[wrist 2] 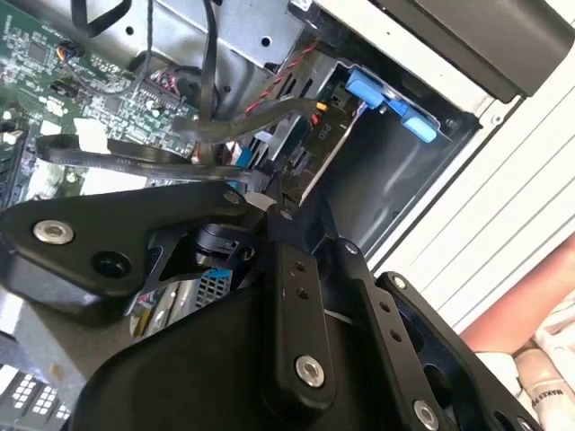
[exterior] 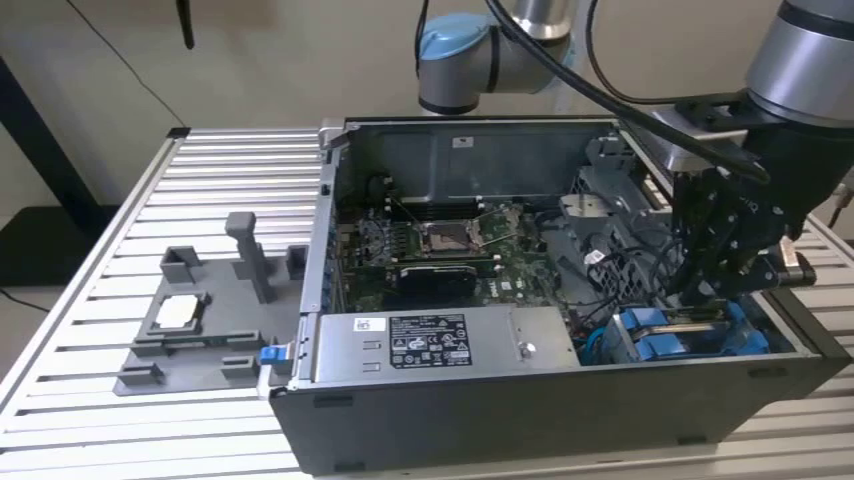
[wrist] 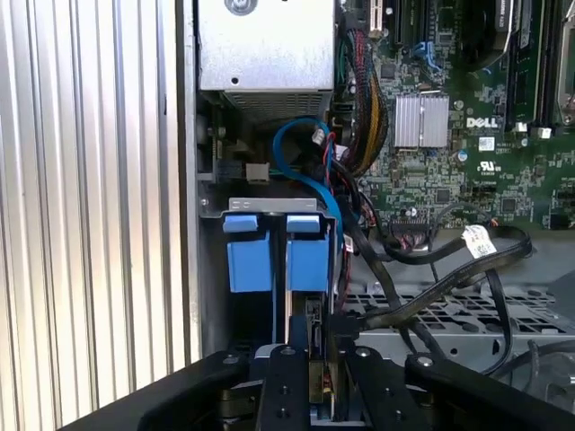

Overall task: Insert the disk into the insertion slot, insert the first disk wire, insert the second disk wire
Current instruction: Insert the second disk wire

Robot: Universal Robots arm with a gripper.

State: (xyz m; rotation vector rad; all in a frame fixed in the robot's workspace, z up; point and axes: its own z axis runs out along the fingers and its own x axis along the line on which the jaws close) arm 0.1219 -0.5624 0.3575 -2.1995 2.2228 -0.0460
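Note:
The computer case lies open on the table. Two bright blue carrier frames sit side by side in the grey metal drive cage, the insertion slot, at the case's corner. My gripper reaches down into the case at that cage. In both wrist views the gripper is part open at the end of a disk wire, a black connector with red and black leads. That connector rests against the edge of the carrier nearer the motherboard. A blue cable curves above the cage.
A grey fixture with upright posts lies on the slatted table at the exterior view's left. Inside the case are the power supply, the motherboard and loose black cables close beside the gripper.

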